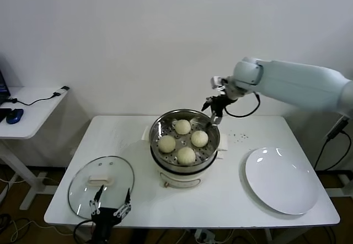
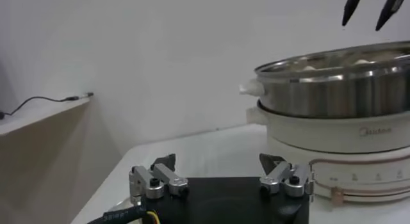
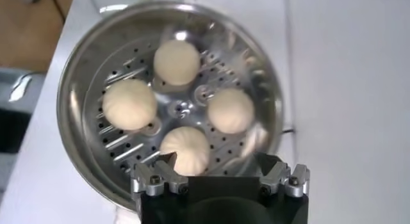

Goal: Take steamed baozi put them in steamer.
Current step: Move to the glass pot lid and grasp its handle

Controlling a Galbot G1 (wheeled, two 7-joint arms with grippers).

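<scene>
All four steamed baozi sit on the perforated floor of the steamer, which stands mid-worktop. The right tool hangs above the pot's far right rim, jaws spread wide and empty, the buns below and apart from it. The left tool, also wide, is parked at the worktop's near edge by the glass lid. A white plate lies right of the steamer.

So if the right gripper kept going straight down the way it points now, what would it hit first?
Probably the steamer: the open right gripper hangs over its far rim, fingers pointing down. In the wrist view a baozi lies nearest that line, though rim or bun first is unclear.
</scene>
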